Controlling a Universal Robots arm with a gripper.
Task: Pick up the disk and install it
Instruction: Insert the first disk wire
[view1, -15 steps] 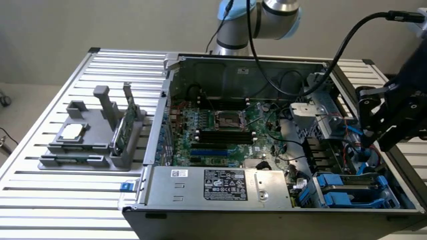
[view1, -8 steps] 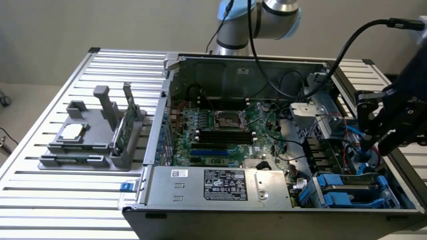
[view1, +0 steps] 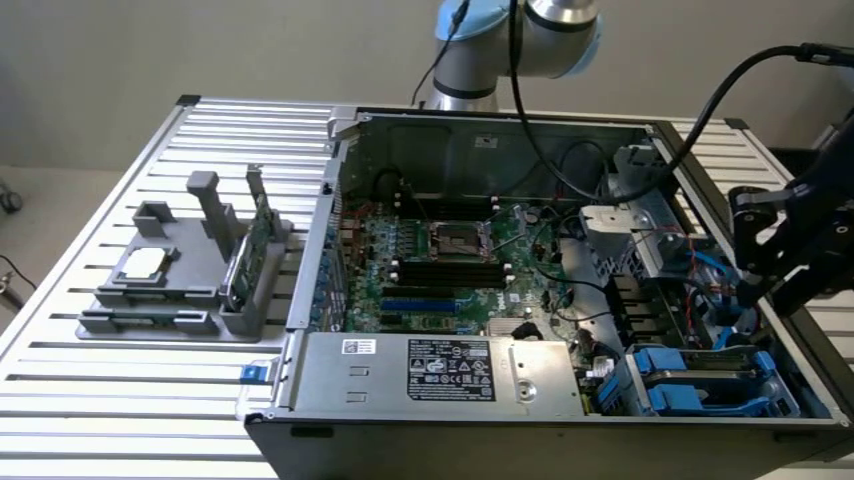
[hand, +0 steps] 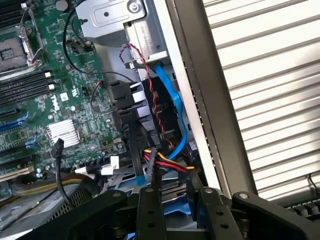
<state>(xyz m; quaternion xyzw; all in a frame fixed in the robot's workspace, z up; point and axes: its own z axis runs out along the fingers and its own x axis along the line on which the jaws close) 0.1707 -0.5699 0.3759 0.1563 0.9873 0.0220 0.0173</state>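
- The gripper (view1: 763, 295), black and blocky, hangs at the exterior view's right, over the right wall of the computer case (view1: 494, 120). Thick black hoses loop from it.
- In the wrist view the gripper (hand: 177, 210) is above the case's cable-filled right side. I cannot tell whether it grips anything or is free.
- The disk (view1: 701, 375) seems to be the flat block framed by blue plastic rails in the drive bay at the near right corner of the case, though this is not certain from this angle. It sits nearer than the gripper and a little toward the exterior view's left of it.
- The case is an open sheet-steel box lying on its side on a ribbed aluminium table (view1: 134, 400).
- Inside lies a green motherboard (view1: 441, 260) with a square metal CPU socket (view1: 447, 238) and long black memory slots.
- A silver power supply (view1: 441, 372) with a printed label fills the near edge.
- A glossy blue ribbon cable (hand: 175, 105) curves past black connectors, and red, yellow and black wires (hand: 165, 162) bunch beneath it. A finned silver heatsink (hand: 62, 132) stands on the board.
- At the exterior view's left, a matte grey fixture (view1: 160, 325) carries a square silver processor chip (view1: 143, 265) and a thin green circuit card (view1: 247, 260) standing on edge.
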